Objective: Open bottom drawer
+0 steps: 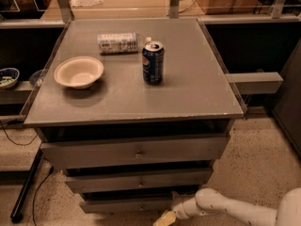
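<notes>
The bottom drawer [124, 205] sat lowest under the desk [197, 79], close to the floor. The hand [164, 218] hung just below its front, right of centre; it was fully open. It probably needed to shift left to the drawer's middle, grip, then pull straight outward.

Your one camera looks down at the bench [197, 88] front from fairly close; gripper [163, 219] sits at bottom edge.

**Dull greys, one shiny can**

You see a matt grey worktop [197, 84], a glossy metal can [153, 62] and a matt pale bowl [78, 72]. The bottom drawer [127, 205] looks smooth, dull grey. Low beside its right end, the end effector [164, 218] looks like smooth pale plastic. The floor [254, 164] is speckled and rough.
</notes>
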